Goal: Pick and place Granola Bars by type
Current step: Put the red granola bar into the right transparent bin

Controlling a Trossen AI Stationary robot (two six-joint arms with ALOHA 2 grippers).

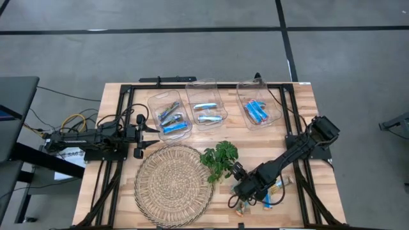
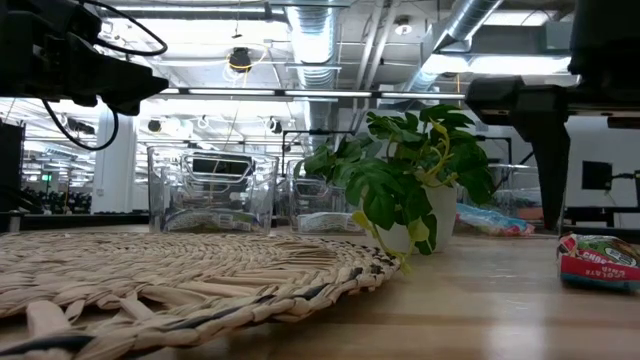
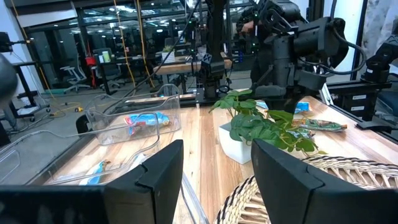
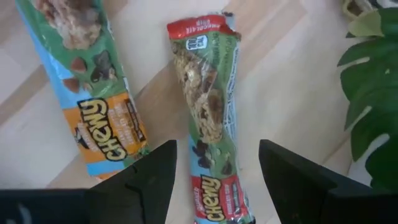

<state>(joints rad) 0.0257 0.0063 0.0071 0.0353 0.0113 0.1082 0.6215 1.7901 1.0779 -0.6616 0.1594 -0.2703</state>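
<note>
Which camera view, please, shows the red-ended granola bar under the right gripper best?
The right wrist view: the red-ended granola bar lies full length between the open right gripper fingers. The high view shows only specks, the low view one end, the left wrist view nothing clear.

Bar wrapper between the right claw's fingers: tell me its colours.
Green wrapped granola bar with red ends, clearest in the right wrist view.
</note>
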